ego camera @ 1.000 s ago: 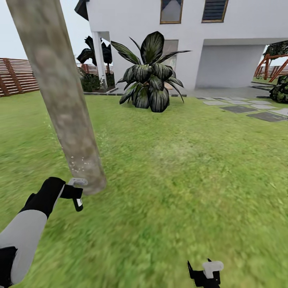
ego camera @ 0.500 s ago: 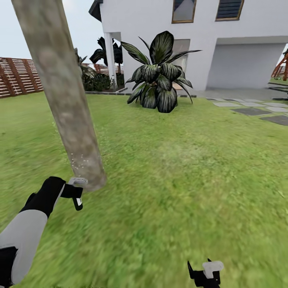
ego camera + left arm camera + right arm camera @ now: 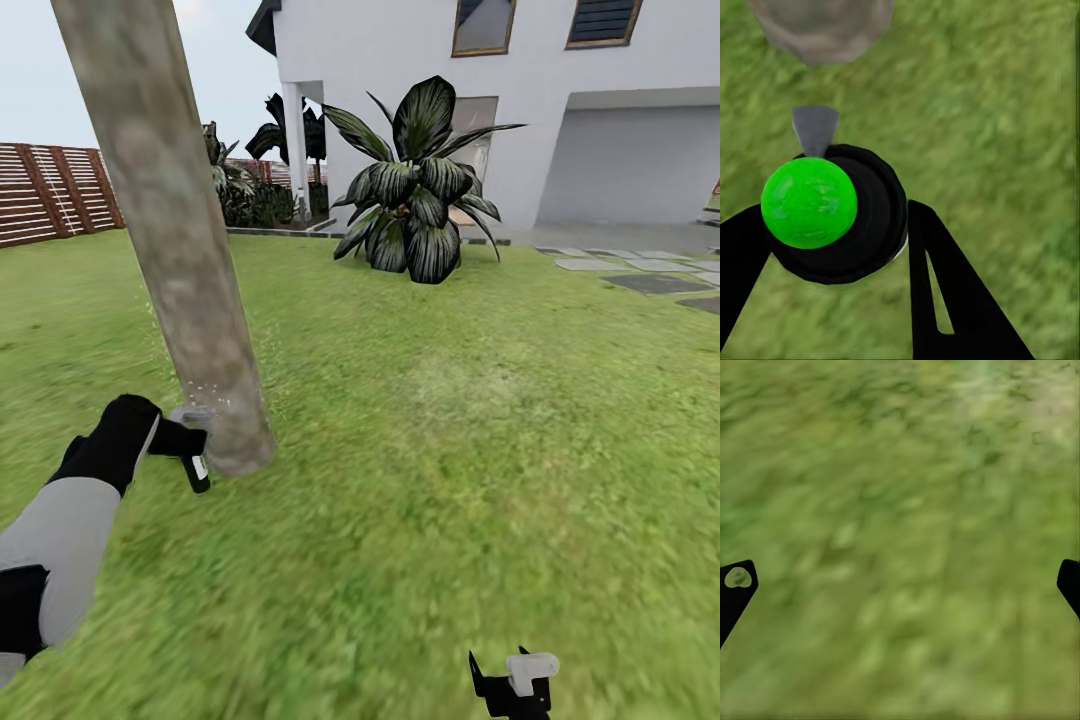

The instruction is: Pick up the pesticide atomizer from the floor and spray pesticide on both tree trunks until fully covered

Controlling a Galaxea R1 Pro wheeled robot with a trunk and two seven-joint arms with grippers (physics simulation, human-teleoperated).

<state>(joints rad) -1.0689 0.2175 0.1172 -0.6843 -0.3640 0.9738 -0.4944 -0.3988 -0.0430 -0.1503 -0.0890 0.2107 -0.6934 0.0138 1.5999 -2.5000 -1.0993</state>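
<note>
A thick, pale grey-brown tree trunk (image 3: 180, 240) leans up from the lawn at the left of the head view. Whitish specks of pesticide (image 3: 205, 392) dot its bark near the base. My left gripper (image 3: 185, 445) is shut on the pesticide atomizer (image 3: 196, 462), a dark bottle with a white label and pale grey spray head held close to the trunk's foot. In the left wrist view the atomizer (image 3: 836, 214) sits between the black fingers (image 3: 945, 285), its grey nozzle toward the trunk base (image 3: 821, 26). My right gripper (image 3: 515, 685) hangs open low over grass, fingertips (image 3: 736, 585) wide apart.
A dark broad-leaved plant (image 3: 415, 195) stands in front of the white house (image 3: 500, 90). A brown slat fence (image 3: 50, 190) runs at the far left. Grey stepping stones (image 3: 650, 275) lie at the right. Open lawn (image 3: 450, 450) spreads to the right of the trunk.
The whole head view has shifted as the camera turned left. My left gripper with the atomizer has risen in the picture, higher up beside the trunk. The right gripper looks unchanged.
</note>
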